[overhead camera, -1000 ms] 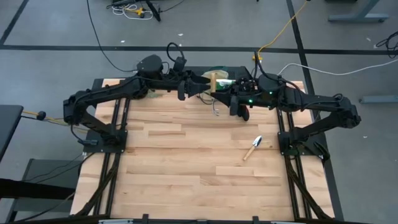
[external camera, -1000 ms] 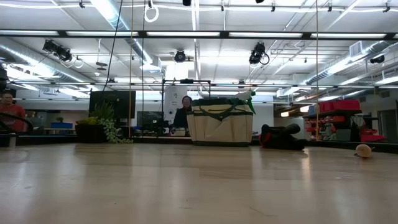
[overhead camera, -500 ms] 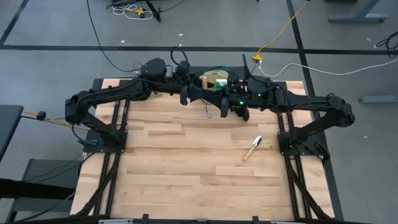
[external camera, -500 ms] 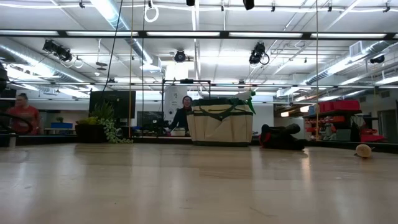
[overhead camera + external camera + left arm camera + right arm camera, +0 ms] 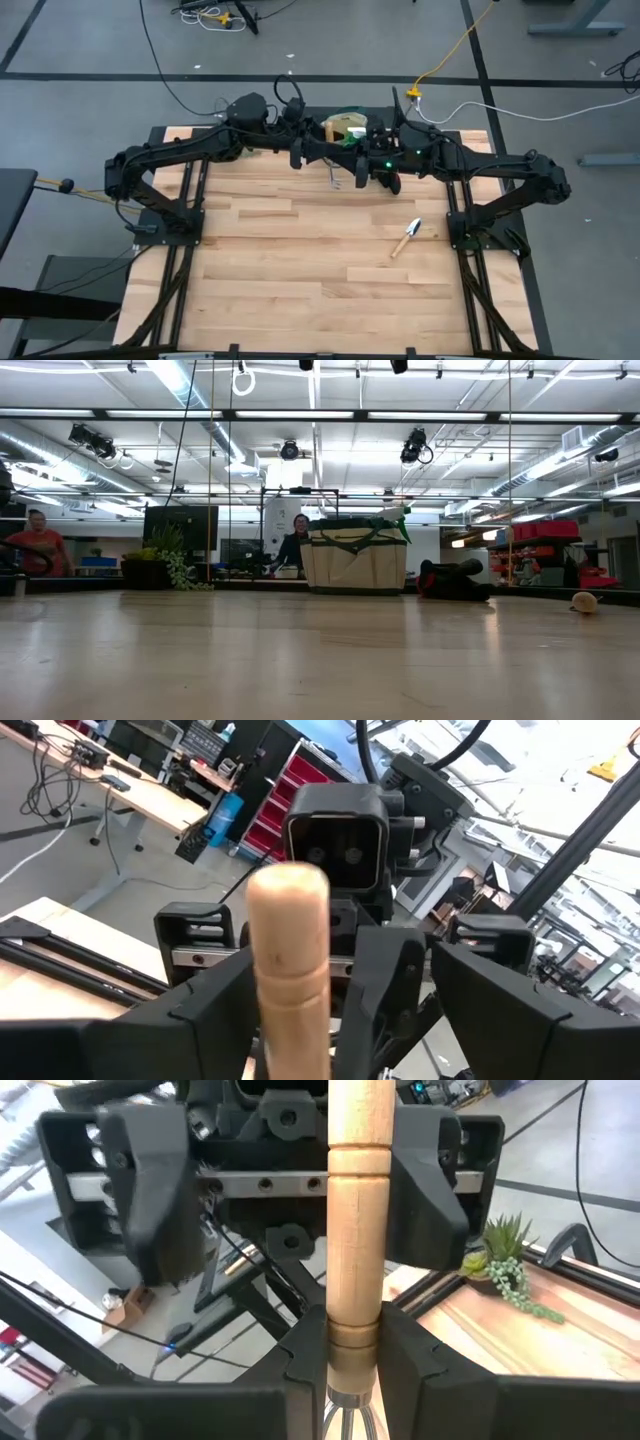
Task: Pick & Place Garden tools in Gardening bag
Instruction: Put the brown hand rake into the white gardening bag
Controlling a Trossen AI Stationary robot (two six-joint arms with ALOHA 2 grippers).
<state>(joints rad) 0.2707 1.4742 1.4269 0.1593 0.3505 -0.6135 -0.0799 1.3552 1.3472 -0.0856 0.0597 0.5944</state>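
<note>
Both arms meet at the far middle of the table [image 5: 300, 260], just in front of the gardening bag [image 5: 354, 558]. The bag stands upright at the far edge; from above its open mouth [image 5: 345, 127] shows pale lining, and I cannot tell what lies inside.

The right gripper [image 5: 352, 1365] is clamped narrowly on the lower end of the hand rake's [image 5: 356, 1230] wooden handle, just above the metal neck. In the overhead view the rake's tines [image 5: 336, 178] hang over the table. The left gripper [image 5: 345, 990] faces it with its fingers [image 5: 195, 1010] spread wide to either side of the handle's rounded end [image 5: 290, 960], not pressing on it.

The trowel [image 5: 406, 238] lies flat on the table well apart from the bag, toward the right side. A dark glove [image 5: 452, 580] lies just beside the bag, and a small leafy plant [image 5: 505, 1260] sits at the table's edge.
</note>
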